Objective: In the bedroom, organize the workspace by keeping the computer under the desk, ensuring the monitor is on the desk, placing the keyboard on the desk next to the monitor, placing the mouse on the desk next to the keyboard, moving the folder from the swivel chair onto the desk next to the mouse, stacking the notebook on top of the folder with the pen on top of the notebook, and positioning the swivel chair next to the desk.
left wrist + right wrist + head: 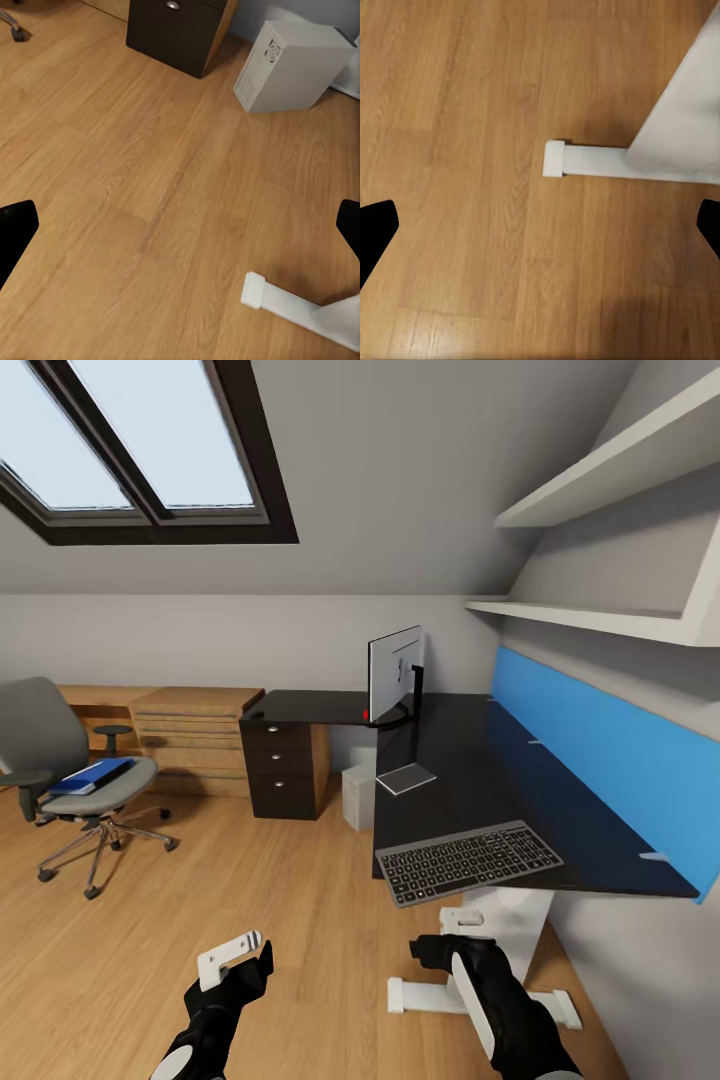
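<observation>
The black-topped desk (470, 760) runs along the right wall. On it stand the monitor (394, 676), seen nearly edge-on, and the keyboard (468, 861) at the front edge. The computer (357, 796) (291, 64) stands on the floor under the desk. At the far left, the swivel chair (80, 775) carries the blue folder (95, 774) on its seat. What lies on the folder is too small to tell. Mouse, notebook and pen cannot be made out for sure. My left gripper (240, 958) (180, 229) and right gripper (445, 950) (540, 225) hang open and empty over the floor before the desk.
A pale flat rectangle (405, 778) lies on the desk near the monitor. The dark drawer unit (284, 768) (176, 30) and light oak drawers (195, 740) stand at the back. The desk's white leg foot (430, 996) (296, 306) (585, 159) lies on the floor beneath my grippers. Shelves (600, 615) hang above.
</observation>
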Robot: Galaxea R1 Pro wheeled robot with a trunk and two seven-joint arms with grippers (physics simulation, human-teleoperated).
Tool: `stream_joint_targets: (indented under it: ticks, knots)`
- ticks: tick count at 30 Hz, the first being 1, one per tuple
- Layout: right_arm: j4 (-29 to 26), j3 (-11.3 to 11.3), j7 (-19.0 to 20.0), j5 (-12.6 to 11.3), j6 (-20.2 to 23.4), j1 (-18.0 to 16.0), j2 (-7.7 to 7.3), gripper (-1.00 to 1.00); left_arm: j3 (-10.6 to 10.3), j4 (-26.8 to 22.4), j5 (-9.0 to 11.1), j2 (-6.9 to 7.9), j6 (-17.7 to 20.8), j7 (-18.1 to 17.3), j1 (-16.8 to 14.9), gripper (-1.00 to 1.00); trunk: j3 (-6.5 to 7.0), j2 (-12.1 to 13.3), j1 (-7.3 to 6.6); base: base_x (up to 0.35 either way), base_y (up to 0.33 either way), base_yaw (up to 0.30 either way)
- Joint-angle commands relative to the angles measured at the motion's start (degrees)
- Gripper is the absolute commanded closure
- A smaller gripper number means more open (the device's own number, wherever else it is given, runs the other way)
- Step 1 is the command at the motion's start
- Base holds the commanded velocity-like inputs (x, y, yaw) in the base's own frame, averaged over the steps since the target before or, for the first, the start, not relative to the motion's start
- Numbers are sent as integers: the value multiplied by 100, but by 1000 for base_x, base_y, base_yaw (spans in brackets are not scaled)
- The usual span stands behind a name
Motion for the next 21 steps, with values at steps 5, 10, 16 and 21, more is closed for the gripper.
stream_joint_targets:
  ticks: [5, 10, 16, 21]
  knots:
    - [7, 7, -26, -3, 29, -3, 2, -100, -10, -10, 31, 4, 15, 37, 0, -100, -5, -3, 1, 172, 0, 0]
    - [10, 7, -25, -3, 29, -3, 2, -100, -10, -10, 31, 3, 15, 37, -1, -100, -5, -3, 1, 216, 0, 0]
    - [11, 7, -25, -3, 29, -3, 1, -100, -4, -10, 31, 7, 19, 37, 0, -100, -5, -3, 1, 41, 0, 0]
    - [8, 7, -26, -3, 29, -3, 1, -100, -4, -10, 31, 8, 19, 37, -1, -100, -5, -3, 1, 133, 0, 0]
